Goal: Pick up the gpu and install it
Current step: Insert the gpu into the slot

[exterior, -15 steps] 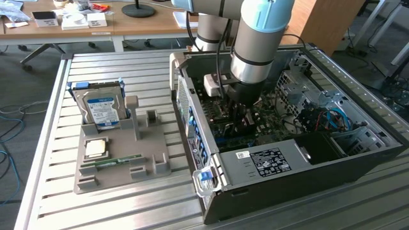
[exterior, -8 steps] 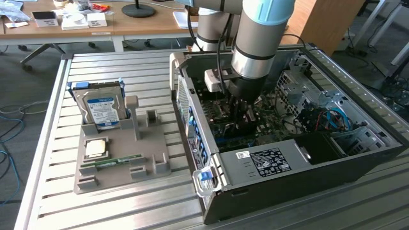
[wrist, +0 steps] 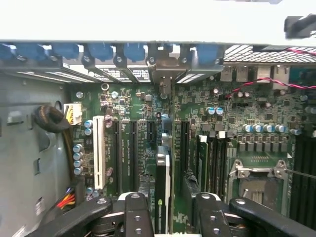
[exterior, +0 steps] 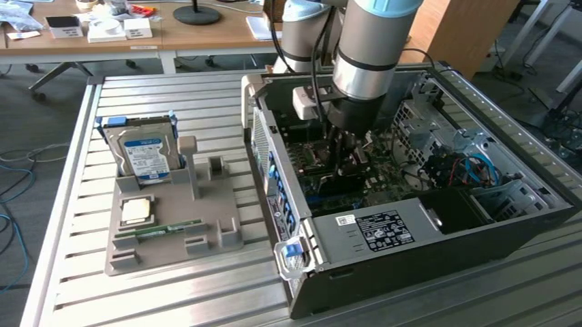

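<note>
I have the arm reaching down into the open computer case, a black steel box lying on its side on the ribbed aluminium table. The pincer is released: its two black fingers stand wide, one on each side of the gpu, with a gap showing between each pad and the card. The gpu stands on edge directly between the fingers, a thin flat card seen edge-on with a pale strip along its top, lined up with the dark slots of the green motherboard beneath it; I cannot tell whether it is fully seated. Ahead of the pincer, the card's silver metal bracket meets the perforated rear wall of the case, beside a row of blue plastic clips. In the exterior view, well apart from the pincer, a grey moulded tray holds a silver hard drive upright and a narrow green RAM strip lying flat.
</note>
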Robot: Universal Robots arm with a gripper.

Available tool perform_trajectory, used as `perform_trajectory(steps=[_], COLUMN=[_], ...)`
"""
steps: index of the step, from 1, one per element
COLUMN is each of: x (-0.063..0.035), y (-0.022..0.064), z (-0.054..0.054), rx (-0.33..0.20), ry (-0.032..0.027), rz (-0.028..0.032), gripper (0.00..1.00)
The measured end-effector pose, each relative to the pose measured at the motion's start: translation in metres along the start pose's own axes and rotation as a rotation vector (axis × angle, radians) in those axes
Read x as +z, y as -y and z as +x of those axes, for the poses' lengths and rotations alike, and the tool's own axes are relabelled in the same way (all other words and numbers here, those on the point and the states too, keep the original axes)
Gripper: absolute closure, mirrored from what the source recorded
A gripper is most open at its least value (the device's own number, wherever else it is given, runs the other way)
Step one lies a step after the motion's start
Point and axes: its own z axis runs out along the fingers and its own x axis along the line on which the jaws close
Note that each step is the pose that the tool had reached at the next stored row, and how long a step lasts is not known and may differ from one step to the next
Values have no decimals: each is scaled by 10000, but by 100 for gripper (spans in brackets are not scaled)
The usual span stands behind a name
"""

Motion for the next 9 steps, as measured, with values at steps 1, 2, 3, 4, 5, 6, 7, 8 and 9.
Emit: perform_trajectory(steps=[1, 2, 3, 4, 5, 6, 7, 8, 9], x=[-31, -62, -93, -120, -148, -179, -212, -242, -271], y=[1, 2, 3, 4, 5, 6, 7, 8, 9], z=[0, -1, -1, -1, -1, -2, -2, -3, -3], rx=[0, 0, 0, 0, 0, 0, 0, 0, 0], ry=[1, 1, 1, 1, 0, 0, 0, 1, 2], rz=[0, 1, 0, 0, 0, 0, 0, 1, 1], gripper=[60, 60, 60, 60, 60, 60, 60, 60, 60])
